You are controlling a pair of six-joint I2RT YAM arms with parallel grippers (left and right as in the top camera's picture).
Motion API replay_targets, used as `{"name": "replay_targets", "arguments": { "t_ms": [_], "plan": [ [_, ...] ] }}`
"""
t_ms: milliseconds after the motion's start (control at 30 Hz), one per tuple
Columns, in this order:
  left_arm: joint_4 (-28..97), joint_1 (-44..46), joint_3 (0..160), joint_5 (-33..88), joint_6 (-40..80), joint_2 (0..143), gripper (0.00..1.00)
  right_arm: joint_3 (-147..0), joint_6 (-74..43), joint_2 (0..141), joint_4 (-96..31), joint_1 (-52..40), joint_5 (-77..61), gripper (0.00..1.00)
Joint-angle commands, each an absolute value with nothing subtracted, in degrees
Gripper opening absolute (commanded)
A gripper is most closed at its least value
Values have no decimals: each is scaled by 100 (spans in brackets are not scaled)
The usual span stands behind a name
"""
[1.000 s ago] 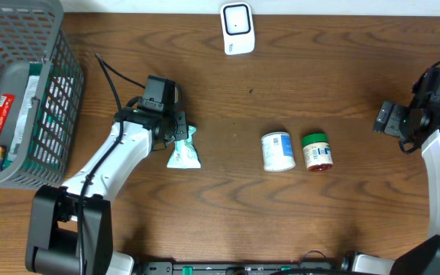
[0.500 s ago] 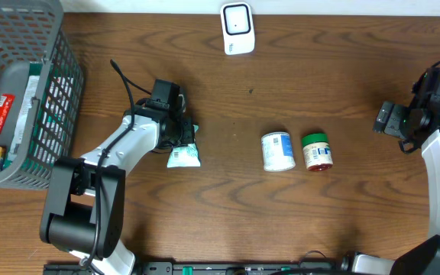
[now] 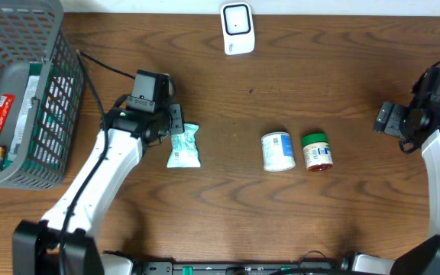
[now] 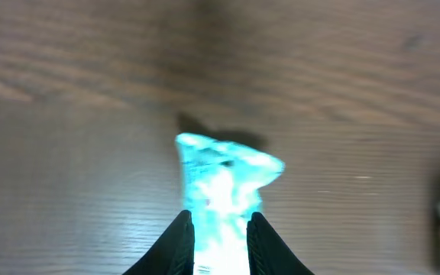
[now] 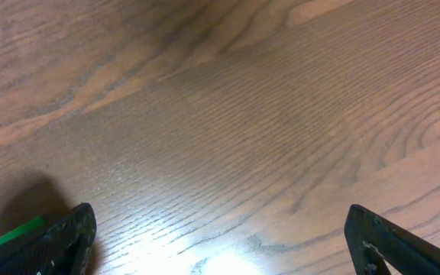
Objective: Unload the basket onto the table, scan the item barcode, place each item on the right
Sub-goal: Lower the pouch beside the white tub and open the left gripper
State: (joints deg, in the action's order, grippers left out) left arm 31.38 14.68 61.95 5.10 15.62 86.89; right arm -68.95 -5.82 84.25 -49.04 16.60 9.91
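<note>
Well below the left gripper point(image 4: 218, 220) fingertips — teal pouch point(image 4: 228, 169) end, flat on table point(image 4: 67, 191).

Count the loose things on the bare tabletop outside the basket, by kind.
Teal pouch: 1
White tub with blue label: 1
Green-lidded jar: 1
White scanner: 1
Total: 4

Open wood runs between the teal pouch point(image 3: 183, 147) and the white can point(image 3: 278, 151), and from the green-lidded jar point(image 3: 318, 150) to the right tool point(image 3: 382, 120). Can and jar block mid-surface just beside each other. The plastic basket point(image 3: 52, 99) walls the left edge and the scanner point(image 3: 237, 29) stands at the far edge.
</note>
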Motion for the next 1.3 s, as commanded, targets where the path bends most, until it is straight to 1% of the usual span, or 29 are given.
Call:
{"name": "replay_targets", "arguments": {
  "t_ms": [0,67,167,200,333,467,800,867,933,1033,1167,1233,1267],
  "plan": [
    [3183,1441,5977,-12,1509,9251,22,-6960,-550,8396,-4912,1693,1044,99],
    [3039,1441,5977,-287,1509,9655,22,-6960,-550,8396,-4912,1693,1044,99],
    [2749,1441,5977,-320,1511,10071,22,-6960,-550,8396,-4912,1693,1044,99],
    [2727,1444,5977,-237,1511,10154,22,-6960,-550,8396,-4912,1693,1044,99],
    [2864,1448,5977,735,1514,10191,21,-6960,-550,8396,-4912,1693,1044,99],
    [2978,1500,5977,1033,1590,10191,21,-6960,-550,8396,-4912,1693,1044,99],
    [2908,2174,5975,1028,2790,10191,21,-6960,-550,8396,-4912,1693,1044,99],
    [2834,2248,5977,819,2827,10191,22,-6960,-550,8396,-4912,1693,1044,99],
    [2779,2187,6034,21,2650,10189,22,-6960,-550,8396,-4912,1693,1044,99],
    [2958,1990,6189,-657,2445,10141,22,-6960,-550,8396,-4912,1693,1044,99],
    [3247,1767,6191,-631,2449,10125,22,-6960,-550,8396,-4912,1693,1044,99],
    [3369,1769,6154,-423,2392,10127,22,-6960,-550,8396,-4912,1693,1044,99],
    [3393,1782,6106,-78,2279,10127,22,-6960,-550,8396,-4912,1693,1044,99]
  ]
}}
